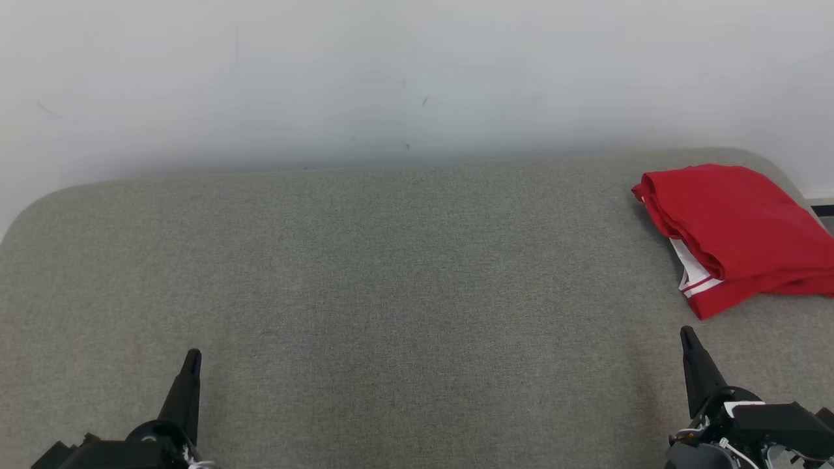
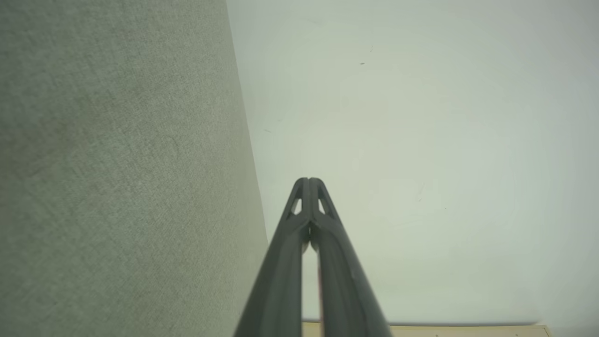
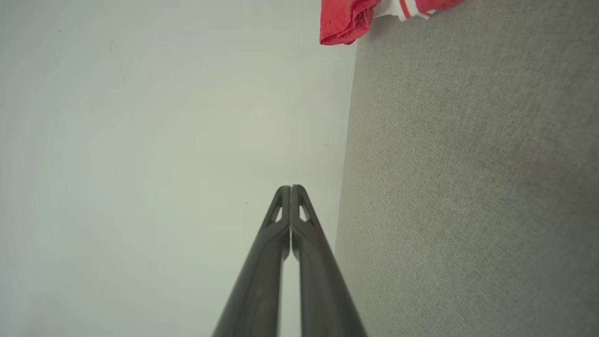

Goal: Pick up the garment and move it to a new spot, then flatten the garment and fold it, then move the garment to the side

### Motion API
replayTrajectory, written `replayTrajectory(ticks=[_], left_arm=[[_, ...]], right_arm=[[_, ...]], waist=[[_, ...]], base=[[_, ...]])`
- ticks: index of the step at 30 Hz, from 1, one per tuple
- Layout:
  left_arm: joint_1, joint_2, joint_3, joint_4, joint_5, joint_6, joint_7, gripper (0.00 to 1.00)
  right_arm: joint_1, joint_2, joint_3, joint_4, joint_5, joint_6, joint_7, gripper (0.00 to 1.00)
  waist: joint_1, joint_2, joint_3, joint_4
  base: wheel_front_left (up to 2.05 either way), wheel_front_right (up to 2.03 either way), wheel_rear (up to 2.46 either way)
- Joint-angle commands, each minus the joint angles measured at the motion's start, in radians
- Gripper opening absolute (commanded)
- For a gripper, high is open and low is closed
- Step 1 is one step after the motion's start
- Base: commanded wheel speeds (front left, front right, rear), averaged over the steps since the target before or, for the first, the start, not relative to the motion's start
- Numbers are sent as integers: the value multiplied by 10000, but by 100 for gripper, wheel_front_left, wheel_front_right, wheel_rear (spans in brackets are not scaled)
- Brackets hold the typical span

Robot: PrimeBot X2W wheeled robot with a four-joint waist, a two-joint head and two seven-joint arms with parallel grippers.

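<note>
Well beyond right jaws, garment [image 1: 739, 234]

One red garment [image 1: 743, 234], at the far right corner of one grey fabric table [image 1: 391, 293]. Two grippers by its near edge: left gripper [image 1: 193, 355], right gripper [image 1: 687, 333]. One pale wall [image 1: 417, 71] behind.

1. The garment [image 1: 743, 234] lies at the far right corner of the table [image 1: 391, 293].
2. A wall [image 1: 391, 78] stands behind the table's far edge.
3. The left gripper [image 1: 193, 355] and right gripper [image 1: 687, 332] sit at its near corners, apart from the garment.
</note>
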Motion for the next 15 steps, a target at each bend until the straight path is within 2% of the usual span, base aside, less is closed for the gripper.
replayTrajectory(ticks=[1, 15], left_arm=[[-108, 55, 34, 26, -72, -27, 47, 0], [-97, 55, 32, 25, -70, -24, 41, 0]], right_arm=[[-90, 28, -25, 18, 91, -21, 65, 0], [-88, 52, -57, 21, 34, -21, 77, 0]], waist=[[-1, -1, 0, 0], [-1, -1, 0, 0]], base=[[0, 0, 0], [0, 0, 0]])
